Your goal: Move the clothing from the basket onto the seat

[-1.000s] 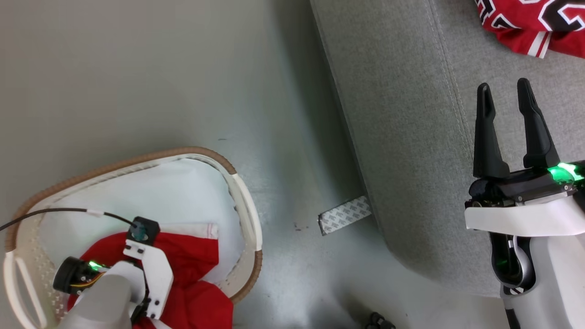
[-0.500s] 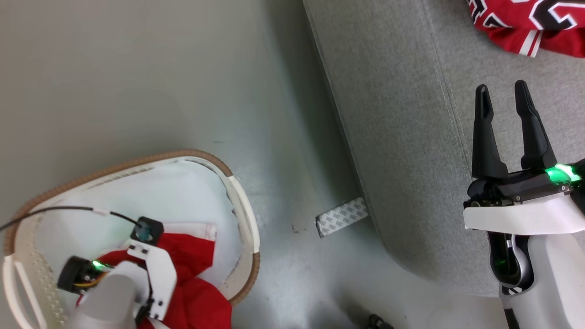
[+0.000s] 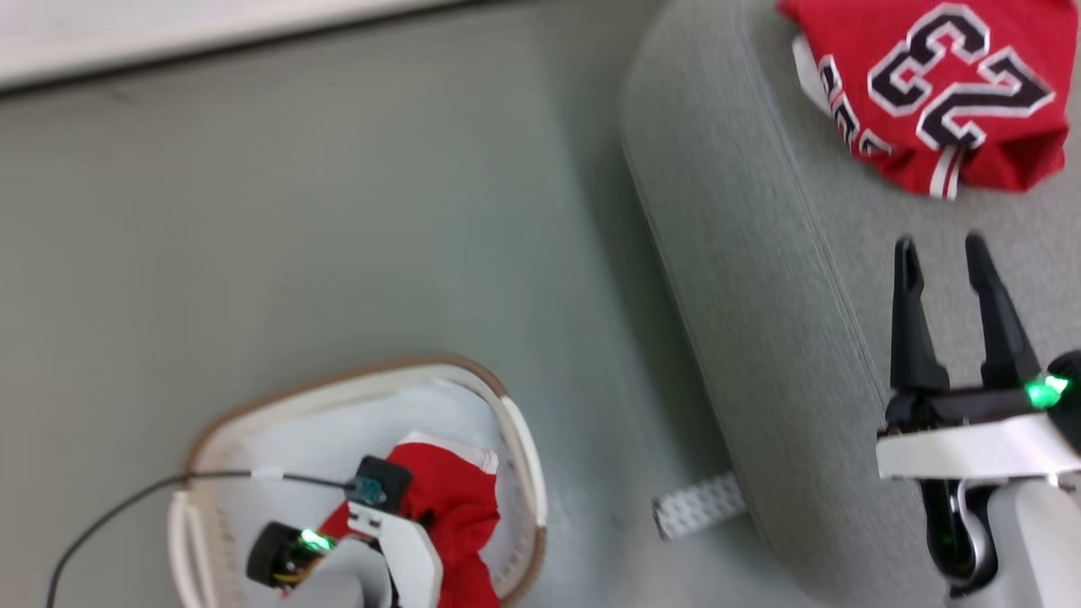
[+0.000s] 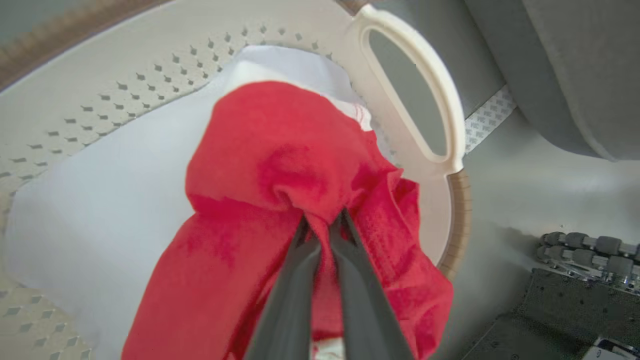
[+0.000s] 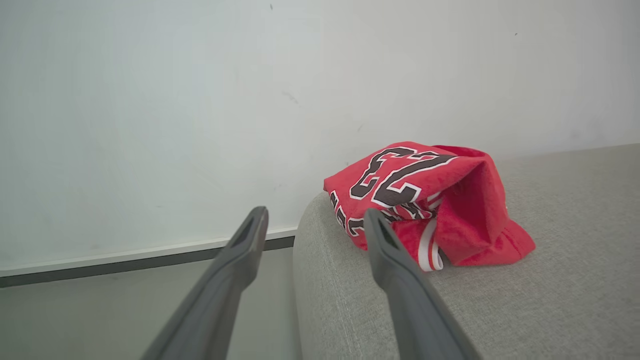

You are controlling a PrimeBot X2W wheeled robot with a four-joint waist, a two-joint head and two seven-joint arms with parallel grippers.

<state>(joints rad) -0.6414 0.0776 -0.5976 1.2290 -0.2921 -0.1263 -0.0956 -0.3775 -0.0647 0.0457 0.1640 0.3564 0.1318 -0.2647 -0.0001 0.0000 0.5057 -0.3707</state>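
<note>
1. Between the tips of my left gripper (image 4: 322, 220), a fold of the red jersey (image 4: 280, 145) is pinched tight, the jaws nearly together on the cloth.
2. The rest of that jersey drapes around and below the fingers, inside the basket (image 4: 125, 85), over a white cloth (image 4: 90, 200).
3. To the gripper's right stands the basket handle (image 4: 434, 100), with the seat (image 4: 575, 65) beyond it.
4. My right gripper (image 3: 941, 245) hangs over the seat, jaws wide, holding nothing.
5. Ahead of its fingertips, apart from them, a second jersey (image 3: 929, 93) lies crumpled on the seat, numbers up.
6. A tape strip (image 3: 699, 505) lies on the floor (image 3: 338, 211) at the seat's foot.
</note>
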